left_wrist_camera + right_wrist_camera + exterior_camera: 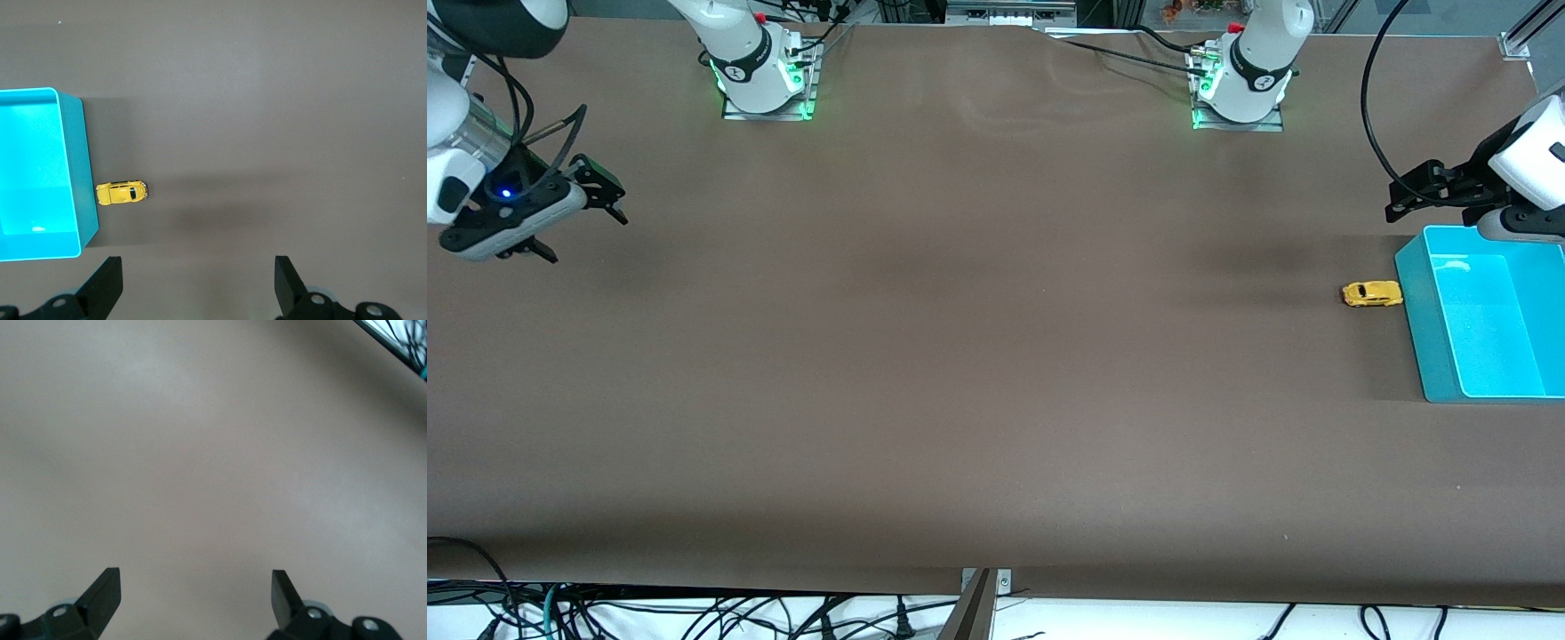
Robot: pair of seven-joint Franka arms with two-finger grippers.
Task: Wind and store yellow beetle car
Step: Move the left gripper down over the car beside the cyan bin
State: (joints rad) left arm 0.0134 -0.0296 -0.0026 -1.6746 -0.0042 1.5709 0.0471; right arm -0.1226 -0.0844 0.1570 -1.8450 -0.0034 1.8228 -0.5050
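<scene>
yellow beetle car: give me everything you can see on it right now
The yellow beetle car is a tiny bright-yellow toy with a rounded glossy body, dark windows and small dark wheels. It stands upright on its wheels on the brown table, at the left arm's end, beside the cyan bin's outer wall, one end pointing at it, close to or touching it. No gripper touches it.

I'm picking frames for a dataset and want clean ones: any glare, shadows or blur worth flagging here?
Front view: sharp, with soft dark shadow patches on the table beside the yellow beetle car, and green light glowing at both arm bases. Left wrist view: crisp, a small glare spot inside the turquoise bin. Right wrist view: paler and washed-out, showing bare table past the open right gripper.
</scene>
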